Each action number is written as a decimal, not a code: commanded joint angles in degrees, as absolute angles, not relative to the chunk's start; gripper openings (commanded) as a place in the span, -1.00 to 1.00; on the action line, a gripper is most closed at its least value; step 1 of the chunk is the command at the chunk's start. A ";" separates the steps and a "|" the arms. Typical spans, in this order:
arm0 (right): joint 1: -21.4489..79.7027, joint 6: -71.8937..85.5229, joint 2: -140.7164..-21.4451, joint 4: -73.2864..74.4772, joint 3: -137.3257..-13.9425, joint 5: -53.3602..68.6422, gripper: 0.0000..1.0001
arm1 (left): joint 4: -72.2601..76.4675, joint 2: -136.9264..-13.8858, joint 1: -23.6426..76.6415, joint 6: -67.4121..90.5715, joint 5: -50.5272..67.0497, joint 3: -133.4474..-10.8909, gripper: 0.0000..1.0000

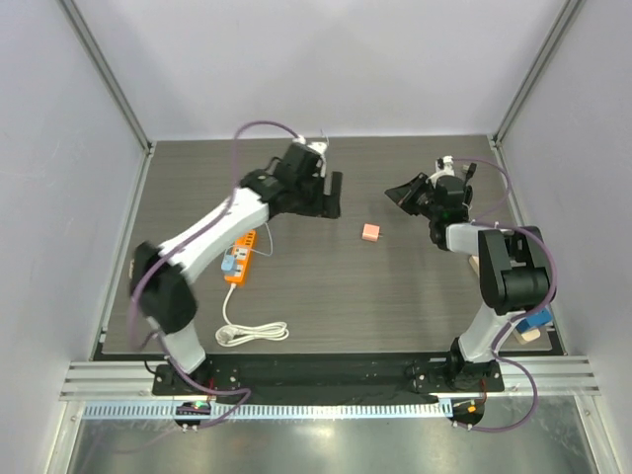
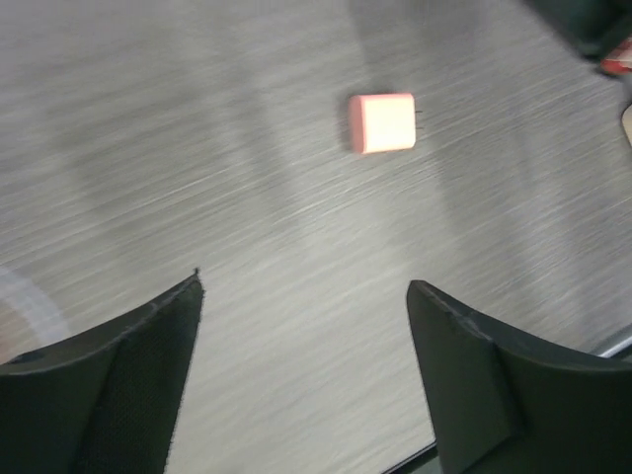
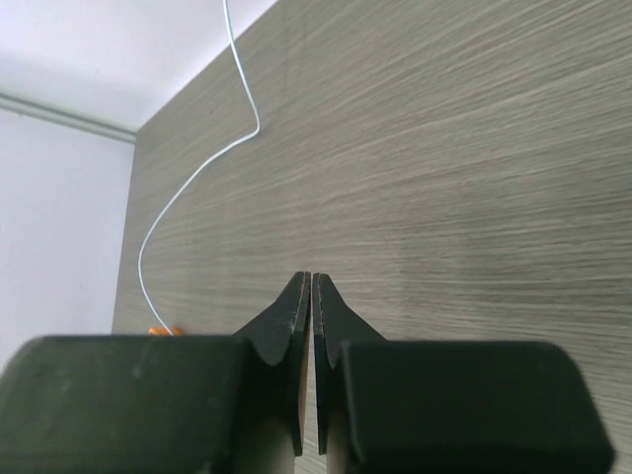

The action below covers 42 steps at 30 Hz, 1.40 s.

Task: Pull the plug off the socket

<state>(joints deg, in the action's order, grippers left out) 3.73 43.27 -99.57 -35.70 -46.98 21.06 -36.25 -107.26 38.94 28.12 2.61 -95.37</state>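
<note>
Pink cube [image 2: 382, 121]: straight ahead of left gripper [image 2: 306, 284], jaws wide and empty; could grab the wrong block.
Right gripper [image 3: 311, 278]: closed on nothing.
Plug [image 1: 538, 318]: half hidden behind right arm, well apart from both grippers.

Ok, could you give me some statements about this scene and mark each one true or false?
1. The left fingers are open with nothing between them. True.
2. The right fingers hold the pink cube. False: they are shut on nothing, and the cube lies free on the table.
3. A light-blue cube sits on the orange strip. True.
4. The white cable lies at the far edge of the table. False: it is coiled close to the near edge, on the left side.
</note>
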 commanded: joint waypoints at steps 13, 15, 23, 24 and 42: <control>29.08 35.95 -102.83 -29.27 -59.49 13.63 -0.71 | -51.42 -63.12 18.65 24.52 -5.81 -63.82 0.17; 32.15 34.98 -104.41 -27.95 -61.52 12.31 -0.69 | -52.03 -62.84 18.37 24.96 -6.24 -61.79 0.23; 41.83 32.44 -109.95 -24.44 -70.04 11.25 -0.64 | -51.51 -64.07 18.46 27.25 -9.31 -57.31 0.54; 42.36 32.08 -110.73 -24.09 -70.74 11.34 -0.64 | -51.16 -64.42 18.46 27.16 -9.49 -57.13 0.53; 43.15 27.42 -116.90 -20.83 -76.91 17.14 -0.59 | -45.79 -79.18 16.00 22.68 -8.79 -57.03 0.30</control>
